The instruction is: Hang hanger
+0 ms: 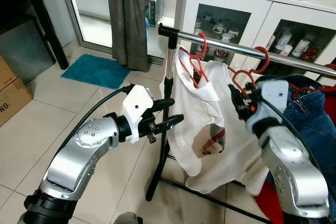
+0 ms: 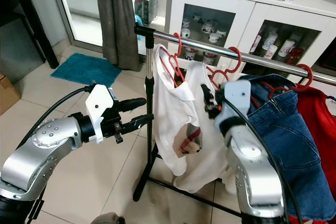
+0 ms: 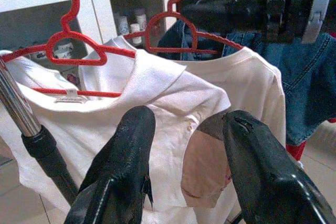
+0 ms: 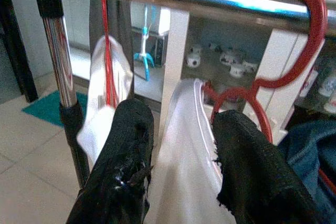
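Observation:
A chrome rail (image 1: 220, 42) carries several red hangers. The first hanger (image 1: 201, 43) holds a white shirt (image 1: 202, 129) next to the rack's upright pole. The second hanger (image 1: 262, 59) has its hook over the rail, also with white cloth on it. My right gripper (image 1: 237, 98) is open just below and in front of that hook; in the right wrist view the hook (image 4: 310, 30) rests on the rail beyond the open fingers (image 4: 131, 145). My left gripper (image 1: 170, 113) is open beside the pole, pointing at the white shirt (image 3: 173, 87), holding nothing.
Blue jeans (image 1: 312, 124) and a red garment (image 2: 320, 114) hang further right on the rail. A white glass-door cabinet (image 1: 236, 3) stands behind. A grey curtain (image 1: 126, 19), a teal mat (image 1: 97, 69) and cardboard boxes (image 1: 8, 93) lie to the left on the tiled floor.

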Motion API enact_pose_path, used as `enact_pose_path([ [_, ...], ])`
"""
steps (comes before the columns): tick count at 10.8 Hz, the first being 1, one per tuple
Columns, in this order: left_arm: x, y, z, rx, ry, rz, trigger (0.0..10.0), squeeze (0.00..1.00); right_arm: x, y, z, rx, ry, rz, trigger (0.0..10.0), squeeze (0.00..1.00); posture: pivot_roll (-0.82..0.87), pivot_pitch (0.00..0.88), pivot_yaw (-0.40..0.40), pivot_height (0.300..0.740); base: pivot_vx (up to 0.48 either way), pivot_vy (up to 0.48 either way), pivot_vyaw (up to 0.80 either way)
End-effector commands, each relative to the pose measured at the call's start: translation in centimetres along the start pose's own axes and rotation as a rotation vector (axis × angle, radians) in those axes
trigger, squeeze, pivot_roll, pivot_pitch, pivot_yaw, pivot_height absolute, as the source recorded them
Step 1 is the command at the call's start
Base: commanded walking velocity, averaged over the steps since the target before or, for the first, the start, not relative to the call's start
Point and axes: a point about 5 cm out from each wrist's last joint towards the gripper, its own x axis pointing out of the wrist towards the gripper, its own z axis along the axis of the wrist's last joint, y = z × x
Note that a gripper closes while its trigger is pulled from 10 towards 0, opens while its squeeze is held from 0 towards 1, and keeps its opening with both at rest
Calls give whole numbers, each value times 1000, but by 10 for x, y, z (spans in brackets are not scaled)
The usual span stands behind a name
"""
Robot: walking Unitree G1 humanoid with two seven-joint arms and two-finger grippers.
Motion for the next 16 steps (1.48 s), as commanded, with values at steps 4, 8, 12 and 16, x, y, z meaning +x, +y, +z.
enact_pose_path([
  [4,-2,6,2,17,-8,29,10000,82,2,0,4,25,-27,-1,10000,0,98,0,-61,740,0,0,0],
  [8,-9,14,3,22,-2,62,10000,75,6,10,1,55,-29,15,10000,0,126,0,-58,740,0,0,0],
  [12,-12,22,-11,-135,-46,308,10000,0,-9,-3,5,41,-105,-15,10000,1000,83,0,-32,740,0,0,0],
  [16,-17,27,-15,-148,-58,565,10000,0,-23,3,0,141,-178,38,10000,1000,75,0,-47,740,0,0,0],
])
